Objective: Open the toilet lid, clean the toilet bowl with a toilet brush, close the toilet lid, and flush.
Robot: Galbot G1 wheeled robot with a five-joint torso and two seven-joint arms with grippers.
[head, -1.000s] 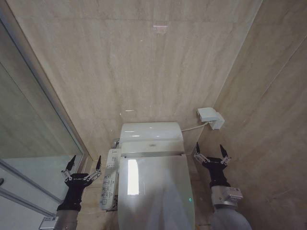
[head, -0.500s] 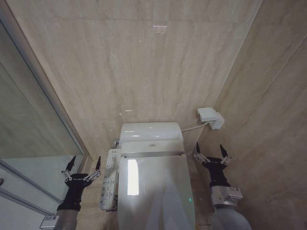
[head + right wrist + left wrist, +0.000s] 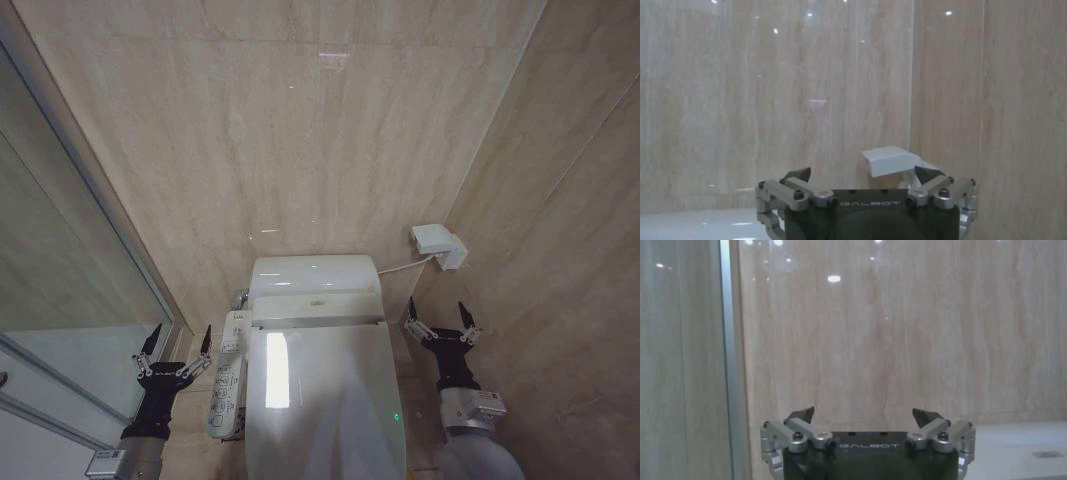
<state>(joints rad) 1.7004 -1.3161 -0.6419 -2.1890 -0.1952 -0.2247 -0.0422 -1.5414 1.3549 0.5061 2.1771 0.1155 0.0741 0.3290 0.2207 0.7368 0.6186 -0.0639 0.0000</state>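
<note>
Only the left gripper (image 3: 181, 342) has shifted, a touch rightward and lower; all else holds. From the head, the toilet lid (image 3: 322, 395) lies shut between both arms, with the right gripper (image 3: 441, 318) raised beside it, fingers spread. Left wrist: its fingers stand apart, facing the wall (image 3: 907, 330). Right wrist: fingers apart, toward a white wall box (image 3: 891, 160). Opening well probably means hooking the lid's front edge, lifting slowly.

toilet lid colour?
Glossy white toilet lid, closed; clearest in the head view.
</note>
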